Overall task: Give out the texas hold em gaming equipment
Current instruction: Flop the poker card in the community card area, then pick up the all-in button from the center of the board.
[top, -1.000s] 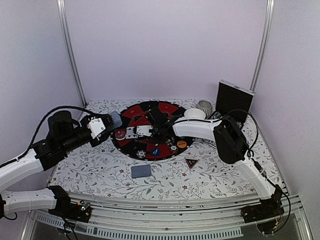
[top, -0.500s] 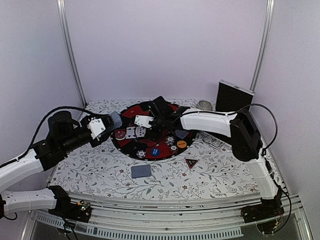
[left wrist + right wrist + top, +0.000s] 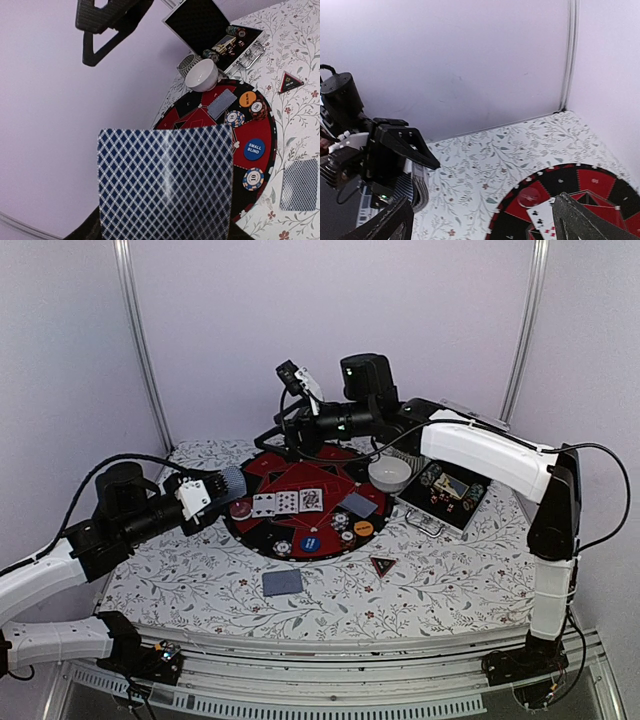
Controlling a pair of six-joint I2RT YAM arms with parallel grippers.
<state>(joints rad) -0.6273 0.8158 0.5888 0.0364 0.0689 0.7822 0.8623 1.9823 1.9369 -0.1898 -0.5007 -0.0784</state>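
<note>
The right arm stands high, its elbow above the open case (image 3: 452, 502) and its forearm reaching left over the far side of the round mat (image 3: 266, 465); the right gripper (image 3: 298, 380) hangs in the air, jaws wide apart, holding nothing. The left arm stretches low from the near left, and the left gripper (image 3: 220, 484) is clamped on a stack of cards (image 3: 165, 182) at the mat's left edge. Three face-up cards (image 3: 286, 502) lie on the mat with poker chips (image 3: 283, 547) just near of them, and the triangular marker (image 3: 383, 565) lies off the mat, near right

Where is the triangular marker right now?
In the top view, the triangular marker lies on the floral tablecloth, just off the near-right edge of the round mat, right of the lone face-down card.
</note>
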